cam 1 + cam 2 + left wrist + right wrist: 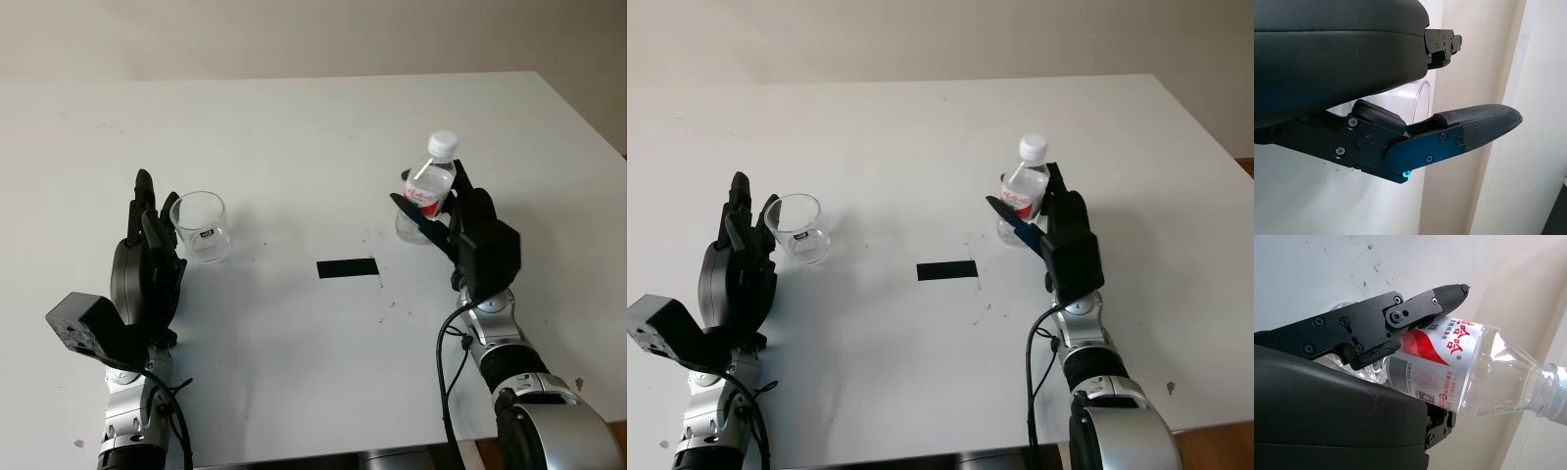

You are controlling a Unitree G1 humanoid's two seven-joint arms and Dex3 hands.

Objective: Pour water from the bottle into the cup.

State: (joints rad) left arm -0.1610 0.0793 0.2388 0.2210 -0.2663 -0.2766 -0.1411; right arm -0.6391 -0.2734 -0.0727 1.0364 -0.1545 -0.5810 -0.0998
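Note:
A clear empty cup (201, 227) stands upright on the white table (294, 147) at the left. My left hand (149, 213) is open just left of the cup, close beside it; the left wrist view shows the cup's rim (1422, 97) past a fingertip (1479, 125). At the right a clear water bottle (432, 182) with a red-and-white label and a white cap (444, 143) stands upright on the table. My right hand (433, 211) is shut on the bottle, the thumb (1442, 296) lying across the label (1449, 345).
A black tape strip (348, 267) lies on the table between cup and bottle. Small dark specks dot the surface near it. The table's right edge (588, 122) runs diagonally behind the bottle, and the front edge is near my arms.

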